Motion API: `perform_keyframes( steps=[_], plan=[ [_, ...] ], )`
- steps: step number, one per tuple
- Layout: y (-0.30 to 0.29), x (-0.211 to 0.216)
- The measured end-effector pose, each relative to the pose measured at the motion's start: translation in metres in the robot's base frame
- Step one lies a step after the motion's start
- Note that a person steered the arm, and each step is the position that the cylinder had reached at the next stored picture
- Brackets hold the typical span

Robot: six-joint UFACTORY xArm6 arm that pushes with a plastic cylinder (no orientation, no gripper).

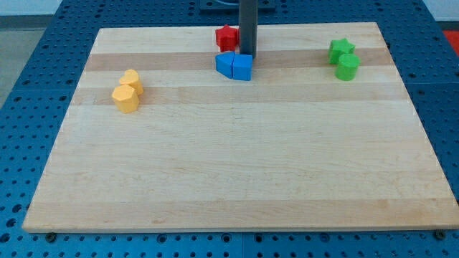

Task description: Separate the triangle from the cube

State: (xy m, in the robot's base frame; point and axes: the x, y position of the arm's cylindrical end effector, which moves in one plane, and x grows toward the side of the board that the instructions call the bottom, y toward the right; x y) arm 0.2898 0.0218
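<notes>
Obstacles, relative to my tip [247, 54]: blue pair [234, 66] touching below; red block [227, 37] just upper-left; green pair [343, 59] well right; yellow pair [128, 91] well left. Counter [237, 172] below the blue pair: open passage throughout.

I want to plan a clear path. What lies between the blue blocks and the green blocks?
Nothing: in the camera view, only bare board lies between the blue blocks and the green blocks.

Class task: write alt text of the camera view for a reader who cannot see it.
My tip touches the top edge of two touching blue blocks near the wooden board's top centre, a red block just behind. Two yellow blocks sit left, two green blocks right.
</notes>
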Motion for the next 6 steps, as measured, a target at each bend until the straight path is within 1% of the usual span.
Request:
perform_keyframes(
  steps=[2, 3, 6],
  plan=[
    [0.000, 0.024],
    [-0.001, 0.028],
    [-0.059, 0.025]
  ],
)
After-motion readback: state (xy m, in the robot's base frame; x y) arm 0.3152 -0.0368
